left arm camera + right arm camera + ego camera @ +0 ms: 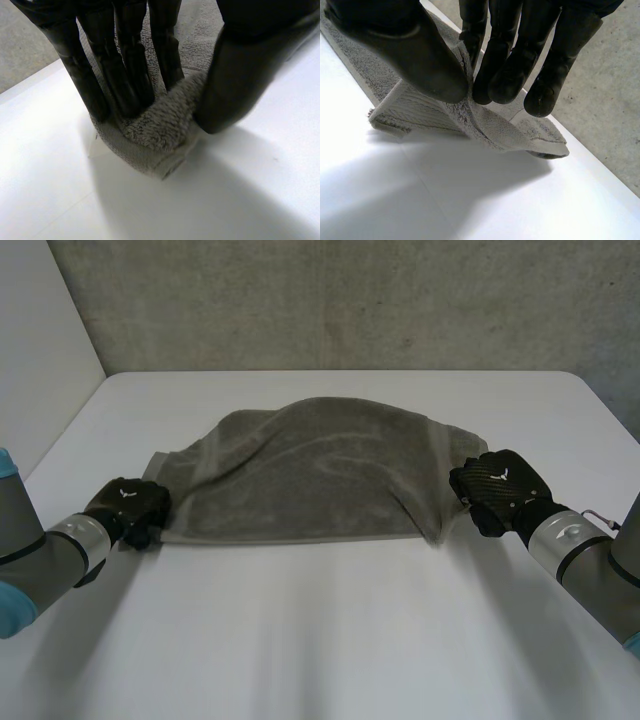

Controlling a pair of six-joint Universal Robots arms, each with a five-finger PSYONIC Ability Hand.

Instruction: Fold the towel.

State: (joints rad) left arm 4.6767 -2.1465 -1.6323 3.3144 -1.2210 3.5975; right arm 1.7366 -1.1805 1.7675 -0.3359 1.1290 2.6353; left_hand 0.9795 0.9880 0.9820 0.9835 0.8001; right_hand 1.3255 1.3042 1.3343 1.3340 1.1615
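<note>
Towel [310, 480] lies humped on the table [320, 640], left hand [130, 508] pinching its near corner, right hand [500, 488] pinching the right edge; the fold seems barely begun, needing both lifted evenly across.

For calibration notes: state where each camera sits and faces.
Head view: behind the arms, looking down on table, towel; shows left hand, right hand, forearms.
Left wrist view: on that wrist, along the palm; own fingers, thumb pinch a towel corner.
Right wrist view: same, on its wrist; own fingers, thumb pinch the towel.
All share towel and table.
</note>
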